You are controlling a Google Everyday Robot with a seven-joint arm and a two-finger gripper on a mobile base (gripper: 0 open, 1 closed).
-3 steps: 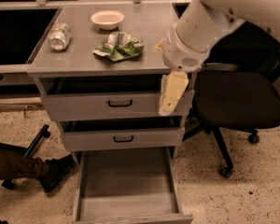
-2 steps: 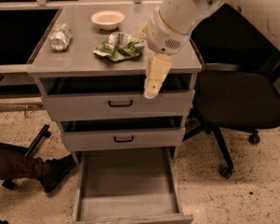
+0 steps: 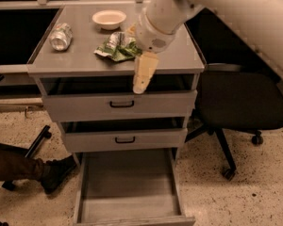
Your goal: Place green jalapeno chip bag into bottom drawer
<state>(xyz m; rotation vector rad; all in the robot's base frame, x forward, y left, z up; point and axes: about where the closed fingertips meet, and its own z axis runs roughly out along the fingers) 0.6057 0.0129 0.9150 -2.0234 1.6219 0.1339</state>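
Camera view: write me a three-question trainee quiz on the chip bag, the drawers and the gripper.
1. True or false: the green jalapeno chip bag already lies in the bottom drawer.
2. Pick one. The gripper is: A) at the front edge of the cabinet top, just to the image right of the bag; B) inside the bottom drawer; C) at the cabinet top's back edge.
3. Short answer: what else sits on the cabinet top?

Key
1. False: the bag is on the cabinet top, and the open drawer holds nothing.
2. A.
3. The crushed can and the cream bowl.
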